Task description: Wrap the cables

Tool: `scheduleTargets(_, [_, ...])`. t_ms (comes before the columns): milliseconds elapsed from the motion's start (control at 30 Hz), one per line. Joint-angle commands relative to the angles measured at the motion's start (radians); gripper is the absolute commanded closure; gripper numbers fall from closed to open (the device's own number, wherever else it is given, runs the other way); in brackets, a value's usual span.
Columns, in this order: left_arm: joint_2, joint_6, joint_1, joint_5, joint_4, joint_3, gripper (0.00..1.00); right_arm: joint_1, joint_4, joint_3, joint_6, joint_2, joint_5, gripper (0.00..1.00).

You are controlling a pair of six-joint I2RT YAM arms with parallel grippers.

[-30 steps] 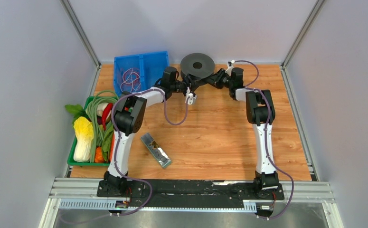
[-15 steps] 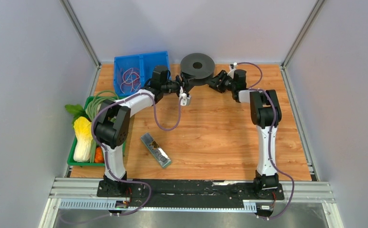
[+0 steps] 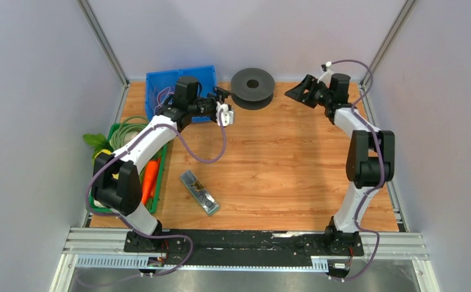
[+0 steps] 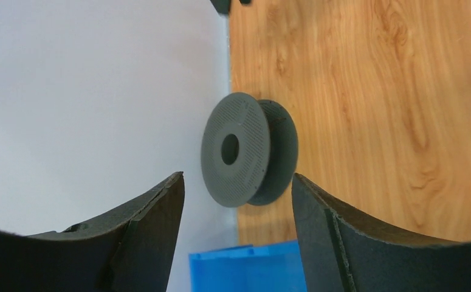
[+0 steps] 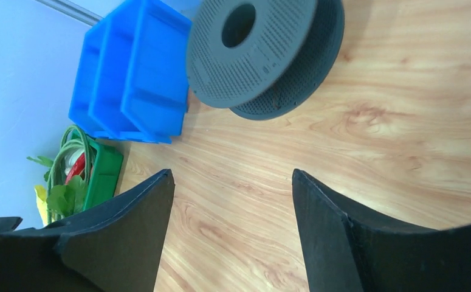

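A dark grey spool [image 3: 253, 88] lies flat at the back middle of the wooden table; it also shows in the left wrist view [image 4: 248, 149] and the right wrist view [image 5: 263, 52]. No thin black wire shows in any view. My left gripper [image 3: 222, 96] is open and empty, just left of the spool, in front of the blue bin [image 3: 199, 76]. In its wrist view the left gripper [image 4: 237, 182] points at the spool. My right gripper [image 3: 295, 92] is open and empty, a short way right of the spool. In its wrist view the right gripper [image 5: 231, 176] is over bare wood.
The blue bin [image 5: 132, 73] stands at the back left. A green tray [image 3: 108, 158] with vegetables and a green coiled hose [image 3: 123, 129] sits along the left edge. A small flat packet [image 3: 199, 192] lies near the front middle. Grey walls enclose the table.
Both grippers have drawn away from the spool: the left one moved left toward the blue bin, the right one moved right. The spool has stayed in place.
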Motion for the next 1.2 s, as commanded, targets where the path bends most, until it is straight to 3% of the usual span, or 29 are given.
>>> scheduleTargets(0, [-0.095,-0.292,0.001,-0.097,-0.242,0.131,0.27,-0.026,-0.220,-0.001,-0.229,-0.198,-0.021,0.24])
scheduleTargets(100, [-0.125,-0.526,-0.001,-0.263,-0.360,0.238,0.26,-0.029,-0.306,-0.002,-0.338,-0.332,-0.003,0.13])
scheduleTargets(167, [-0.136,-0.597,0.001,-0.347,-0.505,0.333,0.25,-0.029,-0.349,-0.015,-0.403,-0.427,0.017,0.02])
scheduleTargets(367, [-0.150,-0.895,0.004,-0.455,-0.862,0.482,0.24,-0.029,-0.550,-0.016,-0.570,-0.603,0.061,0.00])
scheduleTargets(467, [-0.156,-1.069,0.011,-0.507,-0.954,0.498,0.23,-0.038,-0.620,-0.056,-0.577,-0.674,0.101,0.00])
scheduleTargets(567, [-0.208,-1.210,0.047,-0.524,-0.942,0.400,0.22,-0.052,-0.643,-0.116,-0.475,-0.713,0.186,0.00])
scheduleTargets(767, [-0.311,-1.404,0.128,-0.612,-0.847,0.106,0.21,-0.055,-0.645,-0.320,-0.500,-0.775,0.268,0.00])
scheduleTargets(933, [-0.369,-1.408,0.136,-0.678,-0.758,-0.026,0.20,-0.054,-0.590,-0.484,-0.520,-0.857,0.316,0.00])
scheduleTargets(1167, [-0.388,-1.379,0.137,-0.690,-0.742,-0.033,0.19,-0.054,-0.587,-0.500,-0.512,-0.930,0.316,0.00])
